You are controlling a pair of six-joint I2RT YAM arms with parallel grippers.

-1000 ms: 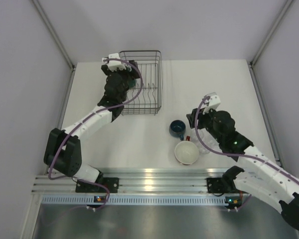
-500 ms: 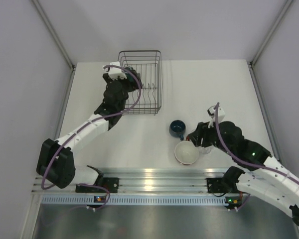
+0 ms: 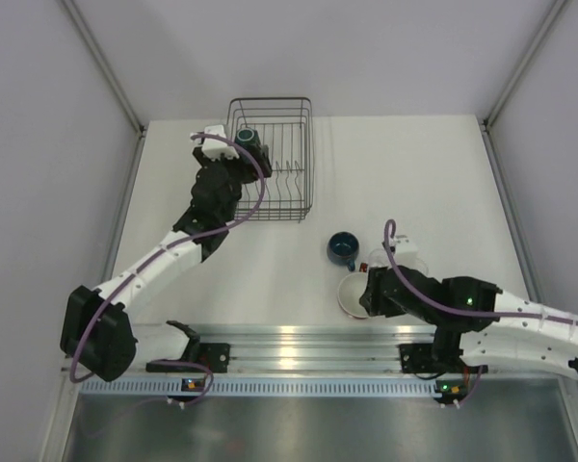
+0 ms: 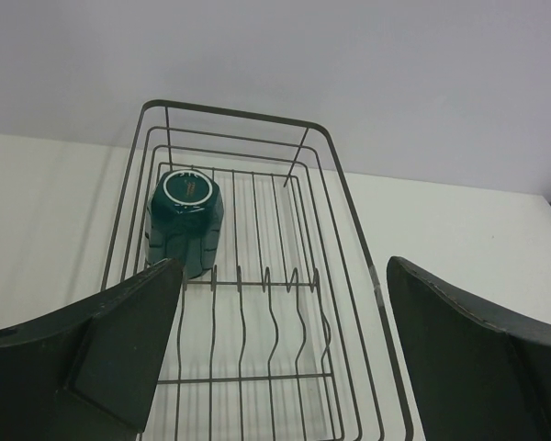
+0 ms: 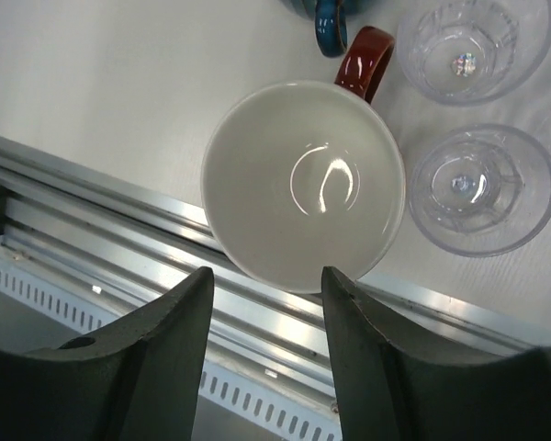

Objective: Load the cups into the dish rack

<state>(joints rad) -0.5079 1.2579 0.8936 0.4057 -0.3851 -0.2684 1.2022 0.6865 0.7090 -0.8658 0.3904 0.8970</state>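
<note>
The dish rack [image 3: 310,164] [image 4: 230,112] stands at the far left of the table. A teal mug [image 3: 249,142] [image 4: 184,220] sits upside down in its far left corner. My left gripper [image 3: 233,160] [image 4: 283,268] hovers wide open at the rack's near end, holding nothing. The big red cup [image 3: 350,294] [image 5: 303,184] stands upright by the table's near edge, its red handle [image 5: 365,60] pointing away. My right gripper [image 3: 368,296] [image 5: 267,273] is open above it, fingertips either side of its near rim. The dark-blue cup [image 3: 343,248] [image 5: 329,23] is just beyond. At least three clear glasses [image 5: 473,41] [image 5: 482,188] stand to the right.
An aluminium rail [image 3: 299,342] [image 5: 92,230] runs along the near edge, right under the right gripper. Grey walls and slanted frame posts [image 3: 106,72] close in the table on both sides and at the back.
The right arm has swung down and towards the near edge, over the red cup, its jaws narrowing. The left arm has drawn back from the teal mug, which stays in the rack.
</note>
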